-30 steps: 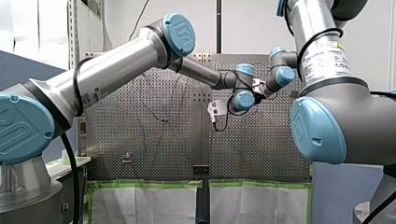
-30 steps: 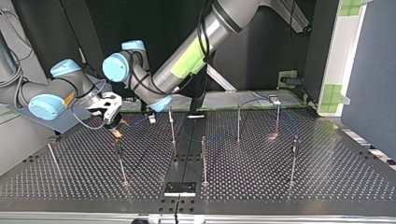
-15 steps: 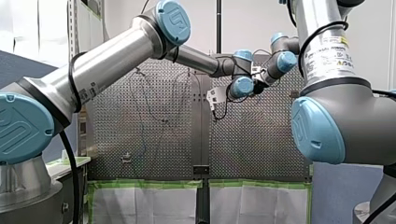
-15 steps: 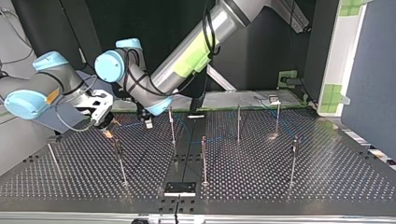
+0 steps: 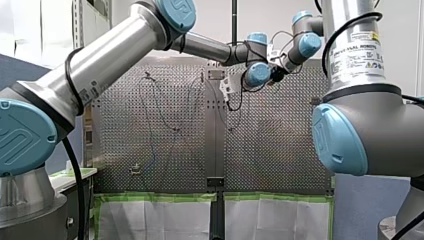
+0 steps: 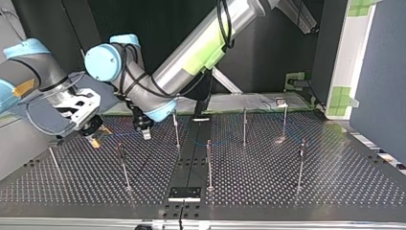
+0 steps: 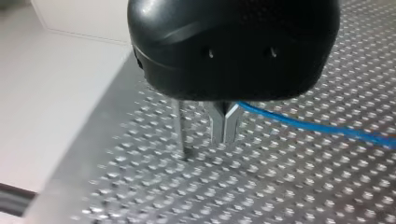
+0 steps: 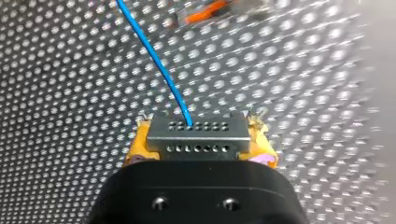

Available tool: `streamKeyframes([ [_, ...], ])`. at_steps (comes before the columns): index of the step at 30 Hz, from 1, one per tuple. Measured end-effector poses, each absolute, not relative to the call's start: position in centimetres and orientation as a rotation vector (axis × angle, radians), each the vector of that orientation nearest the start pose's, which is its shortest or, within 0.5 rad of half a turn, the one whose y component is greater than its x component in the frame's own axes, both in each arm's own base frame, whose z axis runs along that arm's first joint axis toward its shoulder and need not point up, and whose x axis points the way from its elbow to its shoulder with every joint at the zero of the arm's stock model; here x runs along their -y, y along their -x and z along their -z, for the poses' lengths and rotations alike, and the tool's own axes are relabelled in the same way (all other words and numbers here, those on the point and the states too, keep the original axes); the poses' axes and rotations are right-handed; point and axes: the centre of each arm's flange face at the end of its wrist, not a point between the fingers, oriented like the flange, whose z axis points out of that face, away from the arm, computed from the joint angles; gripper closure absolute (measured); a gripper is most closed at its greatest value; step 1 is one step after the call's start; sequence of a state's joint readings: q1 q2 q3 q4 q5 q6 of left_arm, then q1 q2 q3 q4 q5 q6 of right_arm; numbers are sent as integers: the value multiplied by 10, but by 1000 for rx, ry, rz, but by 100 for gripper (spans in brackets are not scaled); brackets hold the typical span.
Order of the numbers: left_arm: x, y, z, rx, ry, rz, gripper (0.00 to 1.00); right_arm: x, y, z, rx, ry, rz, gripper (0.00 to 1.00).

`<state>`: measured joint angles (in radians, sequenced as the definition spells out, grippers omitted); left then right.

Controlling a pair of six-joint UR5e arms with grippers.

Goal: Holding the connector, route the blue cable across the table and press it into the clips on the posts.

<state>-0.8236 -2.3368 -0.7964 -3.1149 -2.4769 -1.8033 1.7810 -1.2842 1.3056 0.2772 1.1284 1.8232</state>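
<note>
We read this as the routing step, with the pressing into clips yet to come at this end. Our right claw (image 8: 200,150) is closed on the connector (image 8: 197,135), gripping the grey block between its yellow pads (image 8: 136,148). The blue cable (image 8: 161,71) leaves the connector's face and runs ahead of the claw over the perforated tabletop (image 6: 335,182). In the top view this claw hangs low at the left of the frame, with our left claw (image 6: 144,133) just to its right. The left wrist view shows the cable passing close beside that claw, but we cannot tell whether it is pinched there. Farther right the cable is too faint to say which clips hold it. Next, we judge, the connector should be carried so the cable lies taut across the clip of the near post (image 6: 123,165), then pushed down into it
</note>
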Motion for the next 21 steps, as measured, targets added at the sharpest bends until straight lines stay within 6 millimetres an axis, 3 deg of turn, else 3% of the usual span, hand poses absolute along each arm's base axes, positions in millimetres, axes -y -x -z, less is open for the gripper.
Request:
streamKeyframes([
  [10, 585, -468, -408, -1487, 266, 153, 100, 509, -288, -463, -1655, 2196, 2102, 100],
  [16, 584, -479, -410, -1468, 253, 168, 100, 511, -287, -462, -1661, 2191, 2103, 100],
  [21, 581, -492, -401, -1473, 230, 177, 100, 517, -286, -455, -1672, 2191, 2090, 100],
])
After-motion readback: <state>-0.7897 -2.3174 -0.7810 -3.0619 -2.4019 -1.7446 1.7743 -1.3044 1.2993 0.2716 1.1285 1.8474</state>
